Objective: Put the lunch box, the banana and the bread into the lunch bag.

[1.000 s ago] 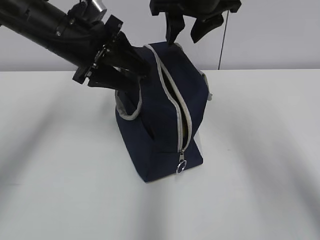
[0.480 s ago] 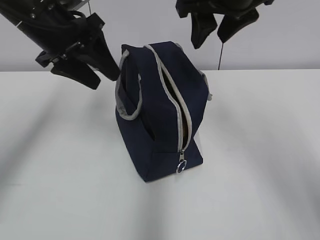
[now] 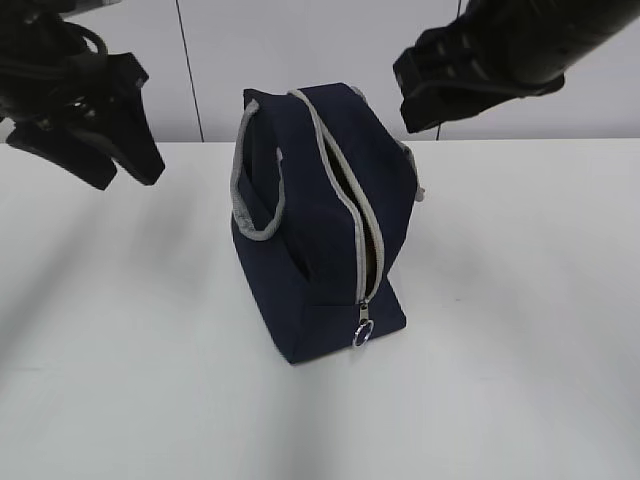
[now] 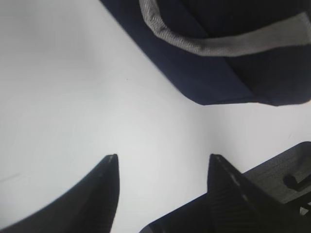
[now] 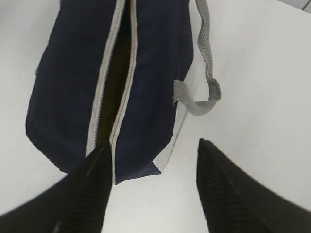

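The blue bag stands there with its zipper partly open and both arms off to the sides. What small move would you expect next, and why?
Probably bring the right tool down over the lunch bag to spread its opening. The zipper shows only a narrow gap, both tools are open and hold nothing, and no food is in view.

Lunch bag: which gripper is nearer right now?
Right, slightly. The right gripper hangs just above-right of the lunch bag; the left gripper sits off its left side, apart. Both open, empty.
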`<action>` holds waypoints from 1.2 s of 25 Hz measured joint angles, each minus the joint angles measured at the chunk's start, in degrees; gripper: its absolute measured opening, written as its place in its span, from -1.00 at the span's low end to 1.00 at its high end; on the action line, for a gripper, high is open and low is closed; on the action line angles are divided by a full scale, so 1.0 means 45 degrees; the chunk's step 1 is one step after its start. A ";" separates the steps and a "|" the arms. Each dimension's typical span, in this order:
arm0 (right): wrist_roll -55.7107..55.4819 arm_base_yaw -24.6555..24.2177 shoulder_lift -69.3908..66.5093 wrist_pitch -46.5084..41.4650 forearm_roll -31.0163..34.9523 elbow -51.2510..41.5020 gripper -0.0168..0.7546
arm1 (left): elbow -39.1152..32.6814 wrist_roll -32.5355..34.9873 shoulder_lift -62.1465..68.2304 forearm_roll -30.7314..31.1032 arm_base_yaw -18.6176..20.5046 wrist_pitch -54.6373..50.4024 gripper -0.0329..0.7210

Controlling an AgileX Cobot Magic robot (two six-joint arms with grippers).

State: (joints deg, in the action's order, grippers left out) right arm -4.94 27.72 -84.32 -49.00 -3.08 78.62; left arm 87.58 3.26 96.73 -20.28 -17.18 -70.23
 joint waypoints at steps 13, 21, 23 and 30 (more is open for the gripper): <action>0.0051 0.0085 0.1922 0.4912 -0.0214 -0.4531 -0.08 | -0.1560 -0.0043 -0.2464 0.0294 0.0000 -0.0084 0.24; 0.0051 0.0085 0.1812 0.5303 -0.0989 -0.4552 -0.09 | -0.1589 -0.0506 -0.2904 0.0642 0.0000 -0.0137 0.17; 0.0051 0.0085 0.1812 0.5320 -0.0989 -0.4552 -0.09 | -0.1617 -0.0588 -0.3096 0.0728 0.0000 -0.0163 0.16; 0.0057 0.0085 0.1812 0.5381 -0.0999 -0.4552 -0.09 | -0.1617 -0.0725 -0.3587 0.1146 0.0000 -0.0218 0.16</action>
State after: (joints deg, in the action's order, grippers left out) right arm -4.68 28.10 -76.16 -24.79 -7.57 58.13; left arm 80.30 0.00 80.59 -15.12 -17.18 -71.21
